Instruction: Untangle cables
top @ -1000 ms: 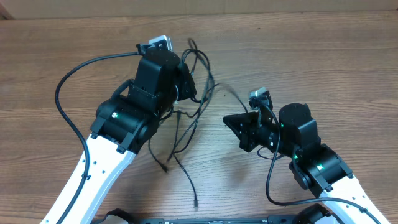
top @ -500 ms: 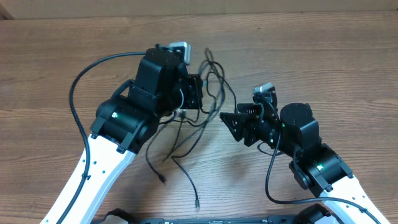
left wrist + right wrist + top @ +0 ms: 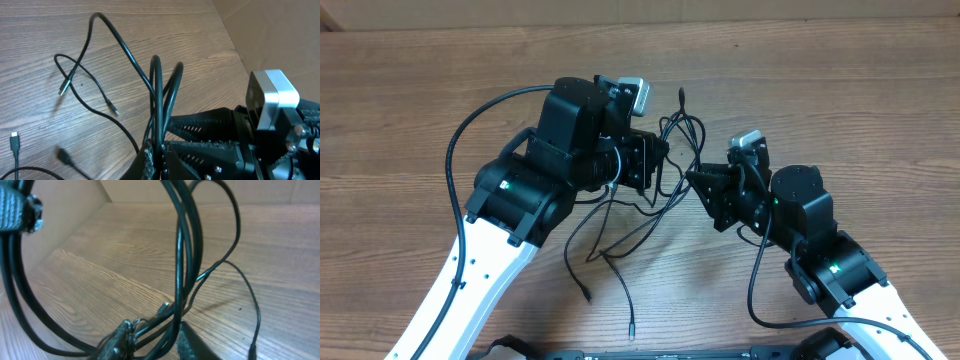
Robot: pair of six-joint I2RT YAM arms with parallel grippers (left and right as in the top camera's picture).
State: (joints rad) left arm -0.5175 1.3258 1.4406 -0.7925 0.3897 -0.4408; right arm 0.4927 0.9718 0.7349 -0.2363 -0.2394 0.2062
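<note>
Left wrist view showed the left gripper clamped on the cables, bunched between it and the right gripper, which straddled strands — whether pinching, I couldn't tell — so pulling apart could tighten the tangle.

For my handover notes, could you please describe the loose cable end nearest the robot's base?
On the wooden table, find the cable tangle hanging between the left gripper and right gripper. Two black strands trail from it toward the robot's base. The wanted end finishes the longer, right-hand strand, nearest the overhead view's bottom edge; the other end stops higher and further left.
</note>
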